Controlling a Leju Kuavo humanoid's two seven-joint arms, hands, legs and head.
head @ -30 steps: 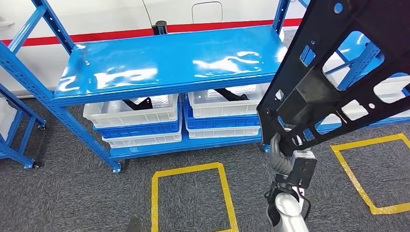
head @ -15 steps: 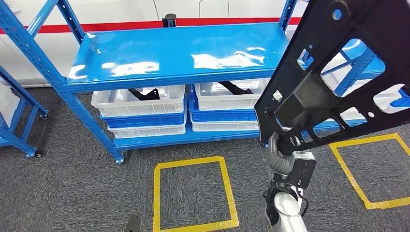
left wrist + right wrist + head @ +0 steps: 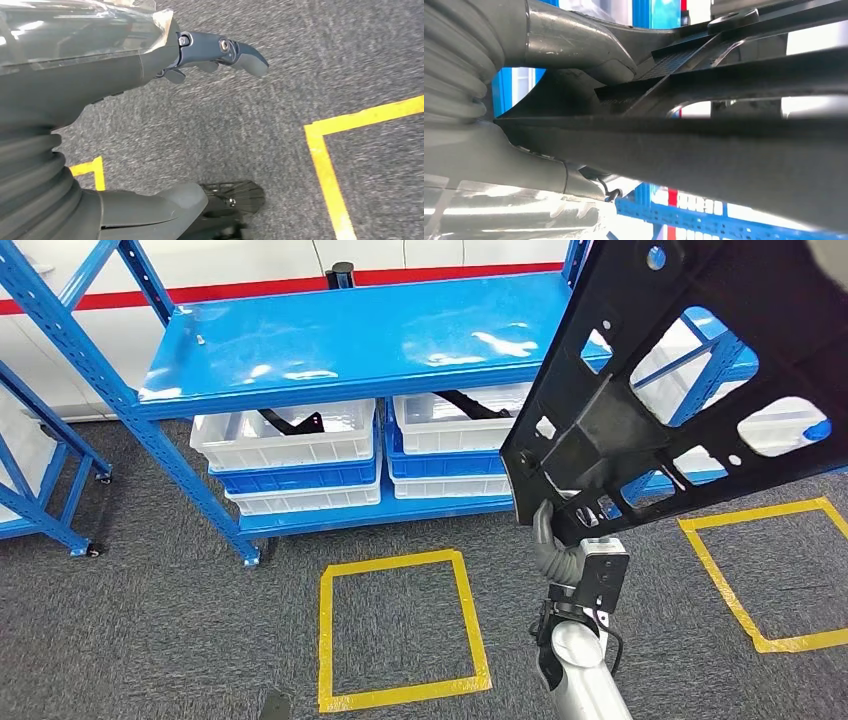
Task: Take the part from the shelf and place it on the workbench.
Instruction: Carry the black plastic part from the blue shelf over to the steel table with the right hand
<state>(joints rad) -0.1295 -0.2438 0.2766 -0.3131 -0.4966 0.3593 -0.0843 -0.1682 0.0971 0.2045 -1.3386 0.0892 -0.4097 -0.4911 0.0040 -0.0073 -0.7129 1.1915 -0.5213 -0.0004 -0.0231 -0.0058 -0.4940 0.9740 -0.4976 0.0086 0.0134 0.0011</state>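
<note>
My right hand (image 3: 556, 540) grips the lower edge of a large flat black part (image 3: 690, 370) with several cut-out openings. It holds the part up, tilted, in front of the blue shelf (image 3: 370, 340). In the right wrist view the part's black ribs (image 3: 704, 145) cross close in front of the hand (image 3: 549, 40), whose thumb presses on them. My left hand (image 3: 150, 65) hangs over the grey carpet with nothing in it, its fingers (image 3: 235, 52) stretched out and apart.
The shelf's lower level carries white and blue bins (image 3: 285, 440), and two of them hold black parts (image 3: 462, 402). Yellow tape squares (image 3: 400, 630) (image 3: 770, 570) mark the carpet in front of it. Another blue rack (image 3: 40, 480) stands at the left.
The whole picture has shifted, so the camera has moved. The shelf now sits a little higher and the held part sits further left in the picture. My right hand keeps its hold.
</note>
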